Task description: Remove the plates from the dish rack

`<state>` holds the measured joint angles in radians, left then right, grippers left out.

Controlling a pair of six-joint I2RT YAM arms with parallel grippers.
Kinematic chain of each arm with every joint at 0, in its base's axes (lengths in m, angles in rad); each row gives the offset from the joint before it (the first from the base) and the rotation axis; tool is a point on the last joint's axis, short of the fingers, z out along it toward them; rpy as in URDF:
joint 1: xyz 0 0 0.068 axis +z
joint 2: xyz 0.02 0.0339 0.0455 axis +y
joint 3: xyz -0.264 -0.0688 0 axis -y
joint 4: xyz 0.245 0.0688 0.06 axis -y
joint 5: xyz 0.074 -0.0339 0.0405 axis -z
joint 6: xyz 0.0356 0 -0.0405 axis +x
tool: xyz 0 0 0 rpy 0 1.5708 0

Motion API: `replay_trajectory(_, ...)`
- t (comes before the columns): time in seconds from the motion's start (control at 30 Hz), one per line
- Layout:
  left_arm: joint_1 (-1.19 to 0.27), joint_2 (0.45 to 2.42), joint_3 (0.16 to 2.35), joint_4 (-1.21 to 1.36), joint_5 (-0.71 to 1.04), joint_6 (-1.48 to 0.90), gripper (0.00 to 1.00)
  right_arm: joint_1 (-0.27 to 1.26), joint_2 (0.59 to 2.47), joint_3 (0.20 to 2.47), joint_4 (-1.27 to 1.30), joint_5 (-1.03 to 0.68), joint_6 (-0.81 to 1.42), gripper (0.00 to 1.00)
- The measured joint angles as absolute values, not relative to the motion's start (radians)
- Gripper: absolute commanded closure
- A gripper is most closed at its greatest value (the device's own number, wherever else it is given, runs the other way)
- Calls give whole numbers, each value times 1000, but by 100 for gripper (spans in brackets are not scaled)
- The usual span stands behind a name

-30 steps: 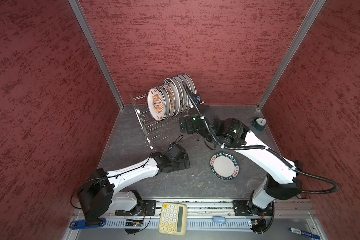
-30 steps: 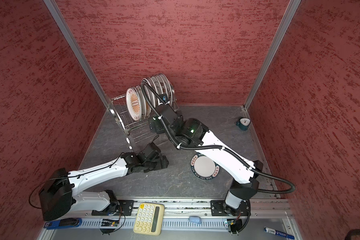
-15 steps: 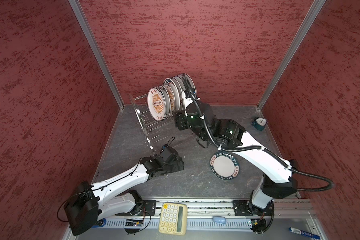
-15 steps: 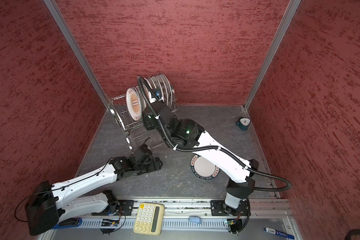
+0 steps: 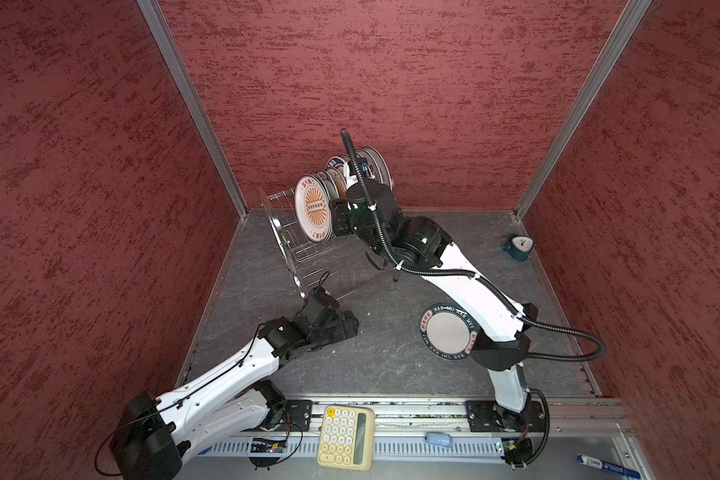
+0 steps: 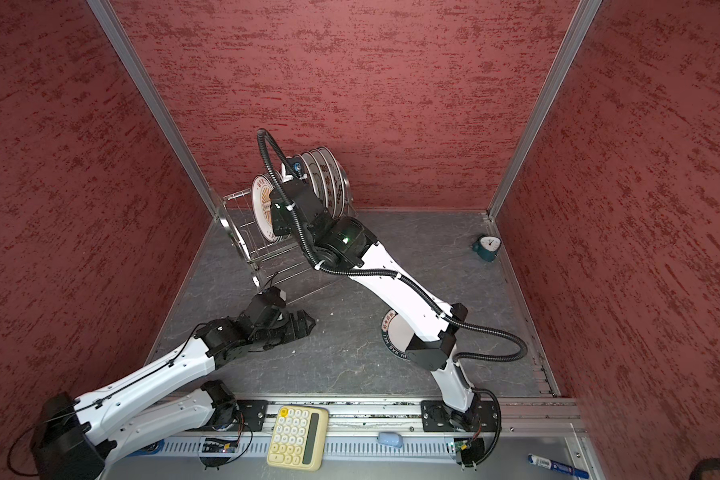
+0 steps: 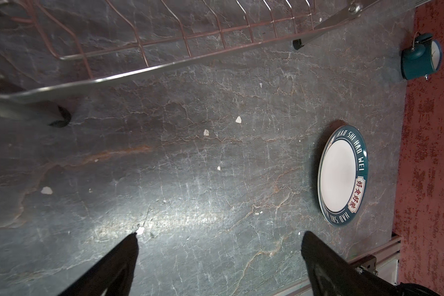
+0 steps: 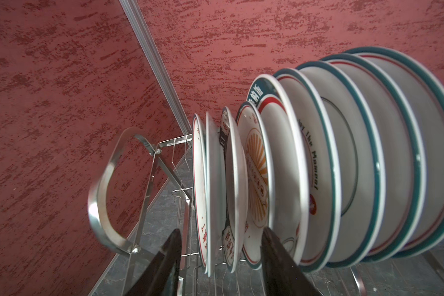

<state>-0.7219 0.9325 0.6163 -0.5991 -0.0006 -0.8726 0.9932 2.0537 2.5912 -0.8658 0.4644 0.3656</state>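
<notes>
Right tool [image 8: 219,251] newly astride front plates [image 8: 256,179]

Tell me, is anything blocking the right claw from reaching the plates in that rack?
Nothing visible does. The right gripper is at the dish rack, its fingers either side of the rims of the end plates.

White printed plates [image 8: 318,166] upright in steel rack [image 8: 97,194]
</notes>
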Motion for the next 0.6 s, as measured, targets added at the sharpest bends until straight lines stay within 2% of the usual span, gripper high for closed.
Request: replay_trajectory(0.6,-694,928,585,-609,24,-856,1,962,2056,2591,-856,399,381,60)
